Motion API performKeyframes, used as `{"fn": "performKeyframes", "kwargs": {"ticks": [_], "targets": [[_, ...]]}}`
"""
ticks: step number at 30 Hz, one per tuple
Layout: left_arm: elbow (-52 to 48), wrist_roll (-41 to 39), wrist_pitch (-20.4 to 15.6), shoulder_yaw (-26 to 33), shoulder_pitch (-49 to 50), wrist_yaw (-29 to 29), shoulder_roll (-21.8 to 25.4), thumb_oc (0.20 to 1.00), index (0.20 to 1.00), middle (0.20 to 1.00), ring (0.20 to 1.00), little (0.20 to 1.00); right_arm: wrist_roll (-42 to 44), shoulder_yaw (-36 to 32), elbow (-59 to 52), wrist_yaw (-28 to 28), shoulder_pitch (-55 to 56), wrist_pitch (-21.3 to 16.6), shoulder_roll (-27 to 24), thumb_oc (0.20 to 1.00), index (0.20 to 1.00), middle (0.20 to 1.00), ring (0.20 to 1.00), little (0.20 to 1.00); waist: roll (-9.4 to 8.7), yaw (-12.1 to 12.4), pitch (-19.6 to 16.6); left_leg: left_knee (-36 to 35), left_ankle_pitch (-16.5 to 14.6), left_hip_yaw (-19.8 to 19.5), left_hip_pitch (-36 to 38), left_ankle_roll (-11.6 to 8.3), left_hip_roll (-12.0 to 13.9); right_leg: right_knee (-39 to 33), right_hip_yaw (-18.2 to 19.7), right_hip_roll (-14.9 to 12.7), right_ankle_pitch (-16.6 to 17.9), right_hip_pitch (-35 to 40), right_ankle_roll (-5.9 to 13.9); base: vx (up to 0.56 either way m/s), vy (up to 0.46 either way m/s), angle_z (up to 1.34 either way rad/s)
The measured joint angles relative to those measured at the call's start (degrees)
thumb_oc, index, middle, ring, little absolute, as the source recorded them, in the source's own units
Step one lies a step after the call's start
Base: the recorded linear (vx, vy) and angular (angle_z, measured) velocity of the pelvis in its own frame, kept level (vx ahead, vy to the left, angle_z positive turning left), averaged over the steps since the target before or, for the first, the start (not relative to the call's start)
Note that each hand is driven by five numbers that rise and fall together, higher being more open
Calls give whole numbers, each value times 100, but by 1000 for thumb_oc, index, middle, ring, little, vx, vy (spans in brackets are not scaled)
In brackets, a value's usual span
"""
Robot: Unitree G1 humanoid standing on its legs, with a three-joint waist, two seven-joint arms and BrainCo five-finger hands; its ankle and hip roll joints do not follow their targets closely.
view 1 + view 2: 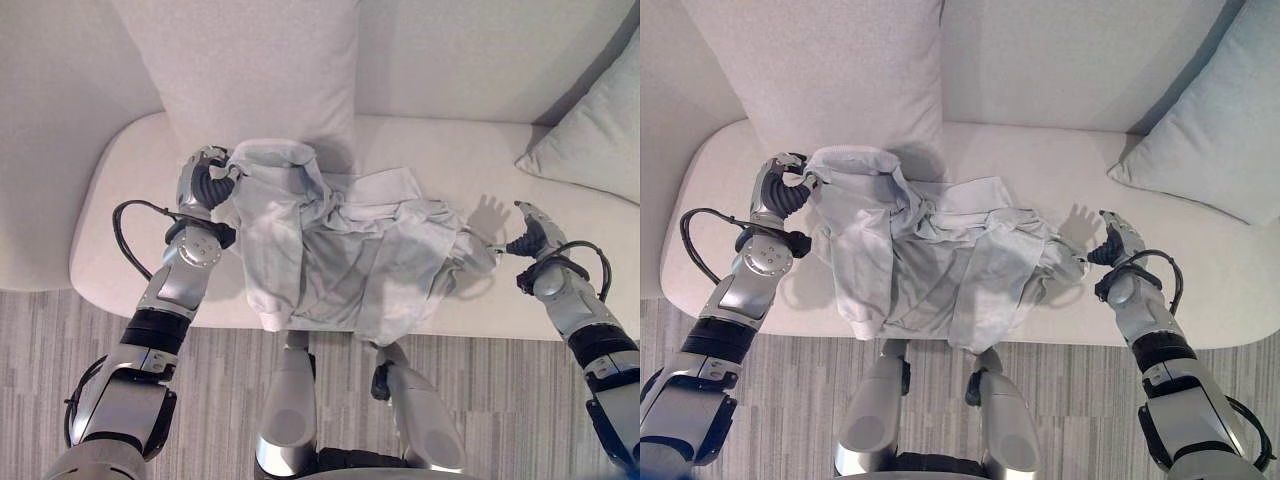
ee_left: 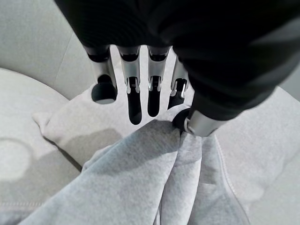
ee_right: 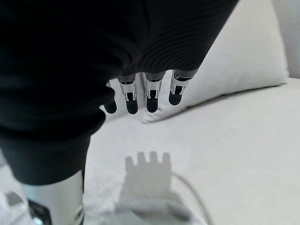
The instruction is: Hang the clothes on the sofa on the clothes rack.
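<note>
A light grey sweatshirt (image 1: 330, 250) lies crumpled across the white sofa seat (image 1: 120, 220), its lower part reaching the front edge. My left hand (image 1: 205, 182) is at the garment's upper left corner. In the left wrist view the cloth (image 2: 140, 168) rises to the thumb (image 2: 187, 123), pinched against the fingers (image 2: 135, 101). At the garment's right end my right hand (image 1: 528, 238) hovers just past a sleeve (image 1: 478, 252). Its fingers (image 3: 151, 96) are straight and hold nothing, and they cast a spread shadow on the seat.
A large back cushion (image 1: 250, 70) stands behind the garment. At the sofa's right end leans a pale grey pillow (image 1: 590, 130). Grey wood-plank floor (image 1: 40, 340) runs in front of the seat.
</note>
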Motion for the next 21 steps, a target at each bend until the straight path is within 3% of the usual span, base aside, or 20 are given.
{"fn": "performKeyframes", "kwargs": {"ticks": [11,18,19,20,21], "targets": [[-409,0,-1,3,1,-5,-131,200,200,200,200,200,242,617,992,134,-328,-3,724,1000,1000,1000,1000,1000,-5,111,0,2,72,-20,-563,-21,-16,2,17,-10,60,-550,35,2,7,0],[-635,1,1,12,-346,5,-165,200,200,200,200,200,242,1087,1440,-146,-956,105,545,1000,1000,1000,1000,1000,-8,128,-3,28,127,-127,-1093,16,-34,3,-31,-29,131,-1014,47,-33,32,7],[-676,1,0,12,-435,13,-170,200,200,200,200,200,242,1090,1426,-236,-1051,112,464,658,658,658,658,658,-8,124,-3,46,181,-151,-1222,-2,-36,4,-33,-29,165,-1123,39,-34,49,9],[-674,1,0,11,-494,15,-174,200,200,200,200,200,242,1088,1435,-238,-1169,125,405,200,200,200,200,200,-8,125,-3,102,182,-162,-1317,3,-36,4,-27,-30,189,-1188,33,-34,47,5],[-671,1,1,-2,-559,28,-194,200,200,200,200,200,238,1316,1649,-252,-1341,132,361,200,200,200,200,200,-8,140,-3,146,179,-171,-1407,2,-44,4,-28,-32,212,-1258,28,-21,39,3]]}}
